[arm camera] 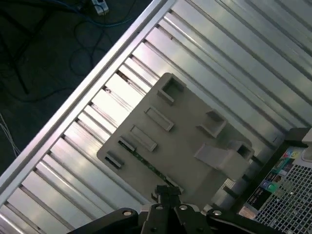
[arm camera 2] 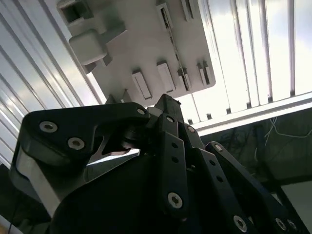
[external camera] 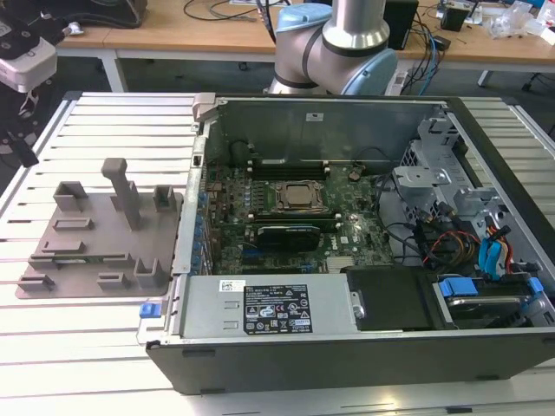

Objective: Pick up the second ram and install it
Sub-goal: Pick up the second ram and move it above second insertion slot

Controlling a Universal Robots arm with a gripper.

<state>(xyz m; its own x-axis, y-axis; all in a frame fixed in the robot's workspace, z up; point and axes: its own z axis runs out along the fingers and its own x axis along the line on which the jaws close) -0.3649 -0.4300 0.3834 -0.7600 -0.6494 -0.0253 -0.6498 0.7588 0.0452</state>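
- One thin green stick, the second ram (arm camera: 146, 163), stands on edge in a slot of the gray holder tray (arm camera: 185, 122).
- The gripper (arm camera: 165, 191) hovers well away from the ram, its fingers together and holding nothing.
- The tray lies on the slatted counter (arm camera: 229, 58), beside the open computer case (external camera: 347, 217).

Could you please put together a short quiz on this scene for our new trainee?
1. True or false: the computer case lies open, its motherboard showing.
2. The gray holder tray rests: A) on the slatted table, at the exterior view's left of the case; B) inside the case; C) on the floor.
3. In both wrist views, which thing does the tool face?
Key: 1 true; 2 A; 3 the gray holder tray.
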